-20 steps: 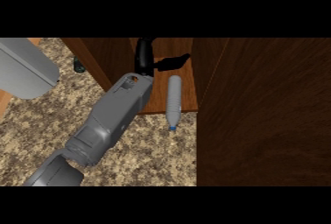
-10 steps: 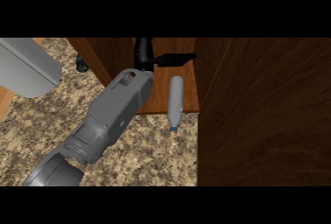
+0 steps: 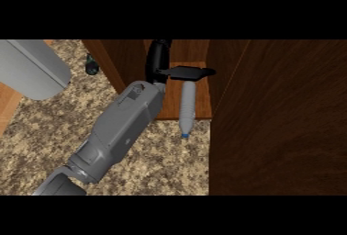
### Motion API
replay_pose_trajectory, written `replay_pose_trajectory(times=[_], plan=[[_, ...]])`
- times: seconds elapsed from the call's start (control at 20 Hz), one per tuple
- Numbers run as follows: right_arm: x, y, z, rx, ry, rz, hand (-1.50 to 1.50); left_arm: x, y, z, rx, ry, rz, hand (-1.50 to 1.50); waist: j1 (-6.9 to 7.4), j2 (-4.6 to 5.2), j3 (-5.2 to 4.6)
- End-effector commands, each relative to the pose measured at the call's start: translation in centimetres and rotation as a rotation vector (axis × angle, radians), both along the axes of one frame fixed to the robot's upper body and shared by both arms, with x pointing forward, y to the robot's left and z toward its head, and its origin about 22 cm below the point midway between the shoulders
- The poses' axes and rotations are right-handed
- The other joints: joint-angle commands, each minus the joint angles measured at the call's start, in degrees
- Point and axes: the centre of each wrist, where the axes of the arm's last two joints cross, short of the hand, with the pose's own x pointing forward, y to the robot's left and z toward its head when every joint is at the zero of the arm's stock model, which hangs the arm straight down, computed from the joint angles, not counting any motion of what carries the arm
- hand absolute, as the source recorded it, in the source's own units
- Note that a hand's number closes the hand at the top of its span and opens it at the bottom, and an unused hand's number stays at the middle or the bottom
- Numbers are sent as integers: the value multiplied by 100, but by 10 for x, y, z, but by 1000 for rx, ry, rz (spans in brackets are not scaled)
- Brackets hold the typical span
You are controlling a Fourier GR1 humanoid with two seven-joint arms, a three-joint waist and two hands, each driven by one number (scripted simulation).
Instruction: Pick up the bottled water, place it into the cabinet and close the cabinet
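- Further out of the cabinet [image 3: 203, 101] than half a second ago, the left hand [image 3: 160, 59] now sits at upper centre of the frame. Its forearm [image 3: 122, 128] has slid a little back down the frame.
- Its fingers [image 3: 193, 72] have swung out to the right and now lie straight across the far end of the bottled water [image 3: 187, 103]. They are released rather than wrapped round it. Whether they touch the bottle or pass just above it I cannot tell.
- The bottle lies on its side on the cabinet's light wooden floor, centre frame, almost where it was a second ago. Its blue cap [image 3: 185, 135] points down the frame and pokes past the floor's front edge, over the granite counter [image 3: 41, 137].
- Judged from this, placing is nearly done; the bottle probably needs a nudge further in before closing.
- The broad dark wooden panel [image 3: 278, 119] filling the right side looks like the open door. Swung shut now, it would likely catch the protruding cap and the forearm in the opening.
- A second dark panel [image 3: 115, 59] stands just left of the hand.
- A large grey rounded shape [image 3: 30, 69] fills the upper left, and beside it sits a small dark object [image 3: 92, 66] I cannot identify. The right hand does not show.
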Motion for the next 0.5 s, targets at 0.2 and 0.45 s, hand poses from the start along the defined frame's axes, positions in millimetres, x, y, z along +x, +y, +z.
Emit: replay_pose_trajectory(times=[0.2,0.45], plan=[[-3,8,32,-6,-30,23,-150,-44,-13,-10,-91,22,-97,-150,143,-36,0],[-7,18,34,-16,-37,25,-150,-80,-4,-27,-129,28,-131,-150,167,-46,-1]])
